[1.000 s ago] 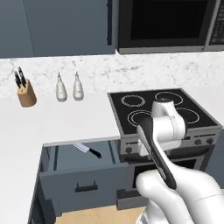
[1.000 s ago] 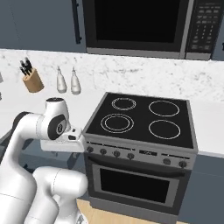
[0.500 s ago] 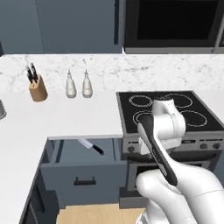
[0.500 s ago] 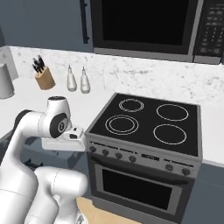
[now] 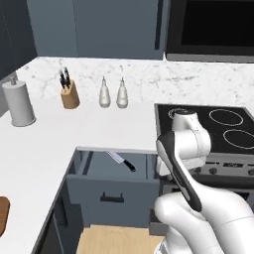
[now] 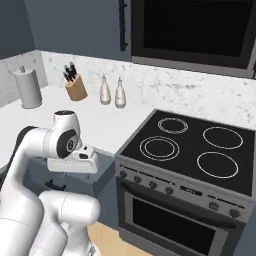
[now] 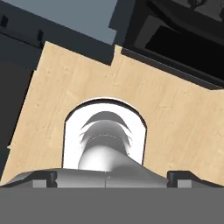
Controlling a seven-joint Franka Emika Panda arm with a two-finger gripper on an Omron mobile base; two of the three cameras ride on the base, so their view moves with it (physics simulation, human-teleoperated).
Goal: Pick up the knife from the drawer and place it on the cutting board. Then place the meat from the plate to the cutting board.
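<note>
The knife (image 5: 122, 161), silver blade and black handle, lies inside the open drawer (image 5: 110, 195) below the white counter. A brown corner of the cutting board (image 5: 2, 216) shows at the left edge of the counter. My gripper (image 7: 112, 177) is open, its two tips far apart, and it points down at the wooden floor with nothing between them. The hand (image 6: 73, 161) hangs to the right of the drawer, by the stove's front left corner, apart from the knife. The meat and the plate are out of view.
A knife block (image 5: 70, 94), two shakers (image 5: 112, 93) and a paper towel roll (image 5: 19, 102) stand at the back of the counter (image 5: 94, 126). The black stove (image 6: 189, 152) with its oven is on the right. Wooden floor (image 5: 118, 240) lies in front of the drawer.
The whole picture has shifted right: the base has turned left. The paper towel roll and the board's corner have come into view. The arm's pose and the open gripper look unchanged.
</note>
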